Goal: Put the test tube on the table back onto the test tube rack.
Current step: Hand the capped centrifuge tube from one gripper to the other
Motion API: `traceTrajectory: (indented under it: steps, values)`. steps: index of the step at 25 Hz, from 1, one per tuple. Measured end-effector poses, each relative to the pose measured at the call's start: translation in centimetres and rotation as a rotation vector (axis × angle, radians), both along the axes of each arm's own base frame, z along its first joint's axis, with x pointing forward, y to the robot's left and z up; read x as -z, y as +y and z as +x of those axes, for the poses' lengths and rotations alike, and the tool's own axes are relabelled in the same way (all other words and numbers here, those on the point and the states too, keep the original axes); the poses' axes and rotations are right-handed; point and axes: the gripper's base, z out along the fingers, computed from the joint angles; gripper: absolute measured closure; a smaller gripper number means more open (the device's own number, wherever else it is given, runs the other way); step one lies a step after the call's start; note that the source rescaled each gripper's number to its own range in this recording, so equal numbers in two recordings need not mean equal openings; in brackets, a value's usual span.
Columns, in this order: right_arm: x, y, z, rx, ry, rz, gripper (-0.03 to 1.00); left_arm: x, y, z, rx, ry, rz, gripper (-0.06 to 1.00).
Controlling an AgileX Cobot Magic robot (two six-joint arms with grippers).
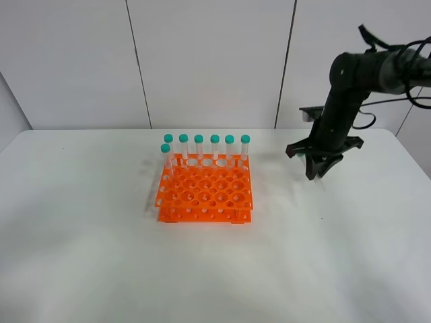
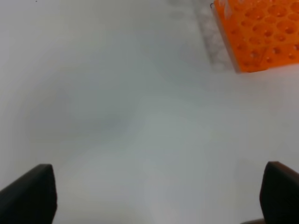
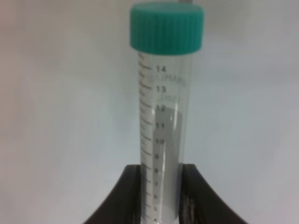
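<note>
In the right wrist view the test tube (image 3: 163, 116) is a clear graduated tube with a teal cap, and my right gripper (image 3: 161, 198) is shut on its lower part. In the exterior view that gripper (image 1: 316, 168) points down just above the white table (image 1: 101, 256), to the right of the orange test tube rack (image 1: 205, 192); the held tube is hidden there. My left gripper (image 2: 159, 196) is open, its dark fingertips (image 2: 28, 193) wide apart over bare table, with a corner of the rack (image 2: 259, 32) ahead of it.
Several teal-capped tubes (image 1: 207, 147) stand in the rack's back row, and one more (image 1: 166, 156) stands at its left side. The other holes hold nothing. A grey panelled wall (image 1: 209, 60) rises behind the table.
</note>
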Motion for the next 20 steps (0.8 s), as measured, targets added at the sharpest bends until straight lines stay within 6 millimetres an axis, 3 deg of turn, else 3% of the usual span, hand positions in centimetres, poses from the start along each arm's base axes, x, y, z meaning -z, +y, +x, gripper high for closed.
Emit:
traceTrajectory:
  steps: [5,9,16,20]
  values:
    - [-6.1,0.2,-0.7,-0.047,-0.160,0.047,0.94,0.0,0.0,0.0,0.000,0.000,0.000,0.00]
    - [-9.8,0.8,-1.4,-0.120,-0.312,0.129,0.94,0.0,0.0,0.0,0.000,0.000,0.000,0.00]
    - [-13.5,3.4,-3.0,-0.202,-0.450,0.177,0.94,0.0,0.0,0.0,0.000,0.000,0.000,0.00]
    - [-14.5,6.3,-4.3,-0.278,-0.470,0.201,0.94,0.0,0.0,0.0,0.000,0.000,0.000,0.00]
